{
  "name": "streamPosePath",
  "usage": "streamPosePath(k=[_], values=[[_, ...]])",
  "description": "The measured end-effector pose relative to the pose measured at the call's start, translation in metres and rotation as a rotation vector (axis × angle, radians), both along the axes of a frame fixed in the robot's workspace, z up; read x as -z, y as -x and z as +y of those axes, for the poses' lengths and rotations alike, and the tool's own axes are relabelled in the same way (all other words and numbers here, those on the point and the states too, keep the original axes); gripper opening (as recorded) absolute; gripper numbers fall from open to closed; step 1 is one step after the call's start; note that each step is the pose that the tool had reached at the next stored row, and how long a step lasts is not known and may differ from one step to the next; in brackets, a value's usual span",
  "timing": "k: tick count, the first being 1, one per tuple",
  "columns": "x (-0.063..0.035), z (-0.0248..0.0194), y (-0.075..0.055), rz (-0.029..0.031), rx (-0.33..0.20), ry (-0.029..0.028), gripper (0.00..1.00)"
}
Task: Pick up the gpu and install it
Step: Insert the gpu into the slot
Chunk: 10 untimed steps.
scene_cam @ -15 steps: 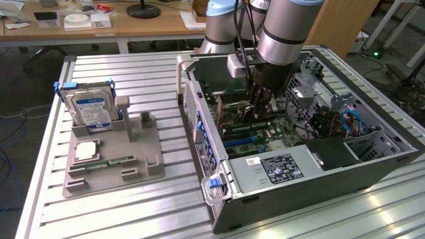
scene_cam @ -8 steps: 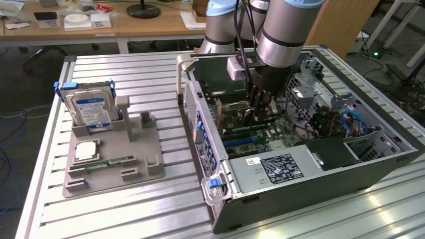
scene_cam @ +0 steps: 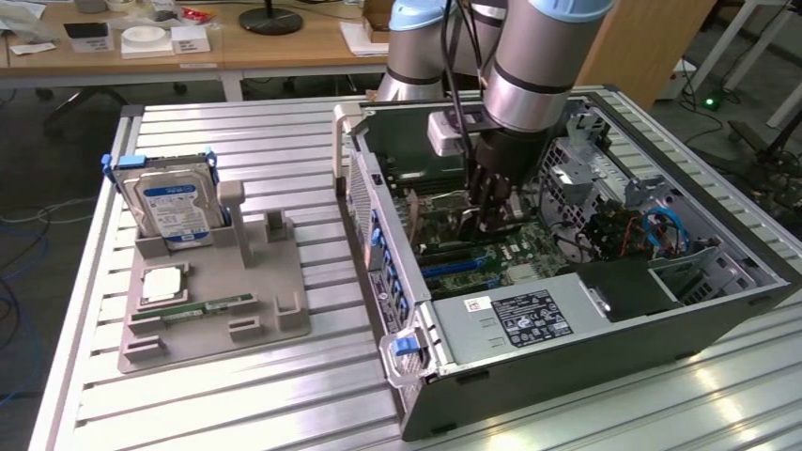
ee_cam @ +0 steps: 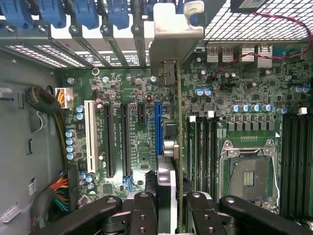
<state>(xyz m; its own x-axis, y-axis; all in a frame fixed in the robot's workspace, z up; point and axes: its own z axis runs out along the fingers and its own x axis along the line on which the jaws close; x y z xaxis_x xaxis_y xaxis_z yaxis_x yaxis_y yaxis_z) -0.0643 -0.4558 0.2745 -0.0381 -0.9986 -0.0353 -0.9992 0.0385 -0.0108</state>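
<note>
Here one hand [ee_cam: 172,205] grips one gpu [ee_cam: 179,127] edge-on.

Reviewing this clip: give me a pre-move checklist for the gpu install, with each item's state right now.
1. gpu held in the gripper: ok, fingers closed on its edge.
2. Card inside the computer case, above the motherboard: ok.
3. Metal end bracket toward the rear slot openings: ok.
4. Card lined up with the blue slot: cannot tell; it sits just beside it in the wrist view.
5. Card seated in a slot: cannot tell.
6. Hard drive on the parts tray, out of the way: ok.
</note>
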Motion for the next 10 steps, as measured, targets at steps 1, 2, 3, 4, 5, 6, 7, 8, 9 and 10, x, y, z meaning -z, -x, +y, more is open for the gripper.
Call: streamPosePath(k=[1, 2, 3, 4, 5, 6, 7, 8, 9, 10], values=[[0.0009, 0.0, 0.0001, 0.0001, 0.0, 0.0, 0.28], [0.0018, -0.0001, 0.0007, 0.0002, 0.0, 0.0001, 0.28], [0.0027, -0.0001, 0.0013, 0.0005, 0.0, 0.0001, 0.28], [0.0037, -0.0001, 0.0018, 0.0009, 0.0, 0.0001, 0.28], [0.0046, -0.0001, 0.002, 0.0012, 0.0, 0.0001, 0.28], [0.0056, -0.0001, 0.002, 0.0014, 0.0, 0.0001, 0.28], [0.0068, -0.0002, 0.0021, 0.0015, 0.0, 0.0001, 0.28], [0.0079, -0.0004, 0.0022, 0.0016, 0.0, 0.0001, 0.28], [0.0088, -0.0005, 0.0022, 0.0016, 0.0, 0.0001, 0.28], [0.0096, -0.0006, 0.0025, 0.0016, 0.0, 0.0, 0.28]])
